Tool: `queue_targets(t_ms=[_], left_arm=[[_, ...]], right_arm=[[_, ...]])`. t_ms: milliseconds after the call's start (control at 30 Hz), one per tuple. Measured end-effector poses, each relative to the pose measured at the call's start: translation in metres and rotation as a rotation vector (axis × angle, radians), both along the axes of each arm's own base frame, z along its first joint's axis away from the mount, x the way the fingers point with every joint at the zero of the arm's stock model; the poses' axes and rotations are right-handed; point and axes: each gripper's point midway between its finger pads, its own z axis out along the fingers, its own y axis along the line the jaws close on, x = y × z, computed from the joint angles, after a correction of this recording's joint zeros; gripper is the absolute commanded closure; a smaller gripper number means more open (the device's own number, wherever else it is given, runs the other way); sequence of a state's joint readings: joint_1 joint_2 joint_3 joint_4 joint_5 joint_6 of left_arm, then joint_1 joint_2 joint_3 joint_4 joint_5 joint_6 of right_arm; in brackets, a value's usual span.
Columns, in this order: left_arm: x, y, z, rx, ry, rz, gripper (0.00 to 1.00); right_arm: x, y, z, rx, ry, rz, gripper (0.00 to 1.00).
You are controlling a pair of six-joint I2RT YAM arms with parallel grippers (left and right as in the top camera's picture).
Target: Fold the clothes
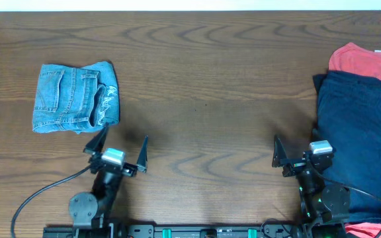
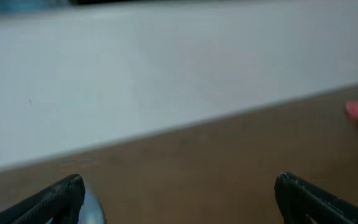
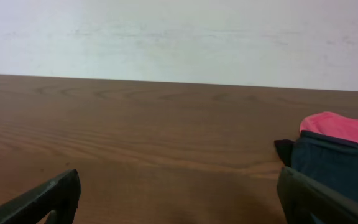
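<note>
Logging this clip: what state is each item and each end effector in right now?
jeans, folded into a compact bundle, lying on the table.
dark blue garment, spread out, unfolded.
red garment, lying loose at the dark blue garment's far edge.
left end effector, open, empty.
right end effector, open, empty.

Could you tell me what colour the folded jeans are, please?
The jeans are faded light blue; clearest overhead.

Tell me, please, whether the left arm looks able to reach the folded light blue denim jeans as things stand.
Probably yes. The folded light blue denim jeans lie just ahead of the open left gripper, with only bare brown wooden table between them and nothing on top.
</note>
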State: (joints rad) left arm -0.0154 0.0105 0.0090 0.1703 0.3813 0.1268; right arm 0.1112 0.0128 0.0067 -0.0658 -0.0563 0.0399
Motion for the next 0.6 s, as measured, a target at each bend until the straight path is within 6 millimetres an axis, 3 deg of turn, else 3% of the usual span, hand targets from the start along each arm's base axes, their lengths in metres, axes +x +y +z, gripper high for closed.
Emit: queue_targets(t_ms=[267,600], left_arm=[[0.001,0.001,-0.035,0.003,0.149,0.003,0.02],[0.000,0.001,-0.035,0.003,0.159,0.008,0.02]], right_arm=[[0.000,0.000,0.000,0.000,0.000,0.000,0.01],[0.000,0.000,0.000,0.001,-0.001,0.000,0.01]])
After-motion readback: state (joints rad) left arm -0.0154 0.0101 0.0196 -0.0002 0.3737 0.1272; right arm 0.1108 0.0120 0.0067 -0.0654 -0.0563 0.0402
